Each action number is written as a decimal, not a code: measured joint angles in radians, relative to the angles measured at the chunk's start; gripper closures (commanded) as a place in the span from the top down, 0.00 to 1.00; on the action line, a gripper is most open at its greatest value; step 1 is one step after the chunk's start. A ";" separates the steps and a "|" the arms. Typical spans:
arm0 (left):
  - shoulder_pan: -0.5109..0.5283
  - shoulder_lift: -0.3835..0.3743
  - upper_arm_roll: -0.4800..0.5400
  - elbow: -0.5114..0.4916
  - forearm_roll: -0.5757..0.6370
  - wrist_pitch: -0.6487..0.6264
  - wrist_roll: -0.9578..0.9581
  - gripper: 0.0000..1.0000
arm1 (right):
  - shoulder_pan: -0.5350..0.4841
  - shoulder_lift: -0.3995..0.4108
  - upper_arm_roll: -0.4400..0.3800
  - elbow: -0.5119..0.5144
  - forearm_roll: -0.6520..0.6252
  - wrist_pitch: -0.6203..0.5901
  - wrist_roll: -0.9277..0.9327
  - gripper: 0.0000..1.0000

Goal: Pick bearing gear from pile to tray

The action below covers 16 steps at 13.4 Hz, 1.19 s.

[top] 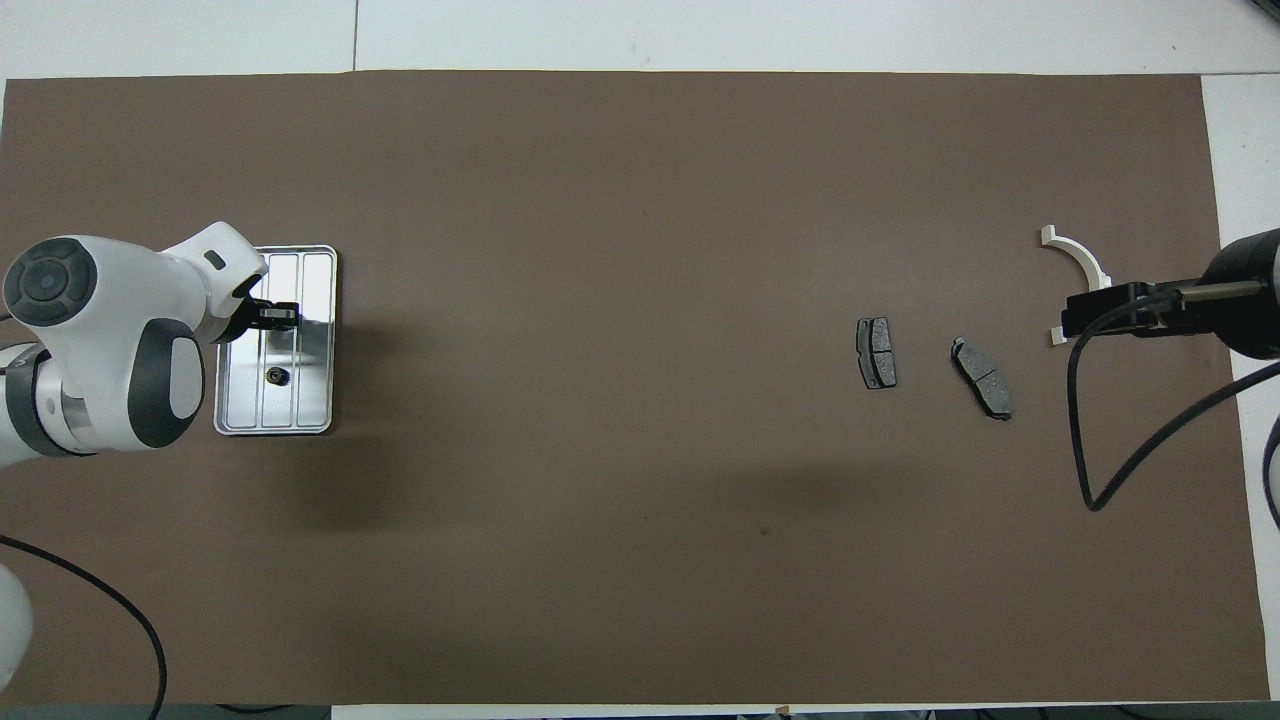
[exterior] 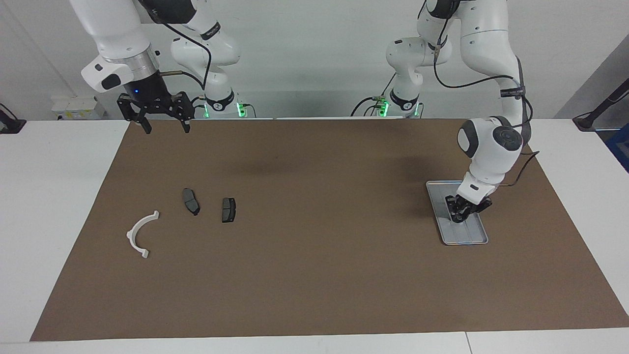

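Observation:
The silver tray [top: 315, 300] [exterior: 467, 236] lies at the left arm's end of the brown mat. A small black bearing gear [top: 275, 376] lies loose in the tray's middle lane, in the half nearer the robots. My left gripper [top: 276, 315] [exterior: 460, 211] hangs low over the tray, just farther out than the gear and apart from it. The pile sits at the right arm's end: a white arc bracket [exterior: 140, 235] [top: 1078, 258] and two dark brake pads [exterior: 191, 200] [exterior: 228, 209]. My right gripper [exterior: 167, 129] [top: 1100, 312] waits open, raised above the mat's edge.
The brown mat [exterior: 314, 255] covers most of the white table. The left arm's black cable [exterior: 521, 167] hangs beside the tray. The right arm's cable [top: 1090, 440] loops over the mat near the brake pads.

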 measured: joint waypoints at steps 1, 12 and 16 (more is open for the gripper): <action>0.000 0.000 0.000 0.000 0.000 0.001 0.000 0.67 | 0.000 0.000 0.000 0.000 0.000 0.000 0.000 1.00; 0.018 -0.081 0.014 0.446 -0.006 -0.461 -0.034 1.00 | 0.000 0.000 -0.001 0.000 0.000 0.000 0.000 1.00; 0.035 -0.157 0.018 0.616 -0.019 -0.643 -0.103 1.00 | 0.000 0.000 -0.001 0.000 0.000 0.000 0.000 1.00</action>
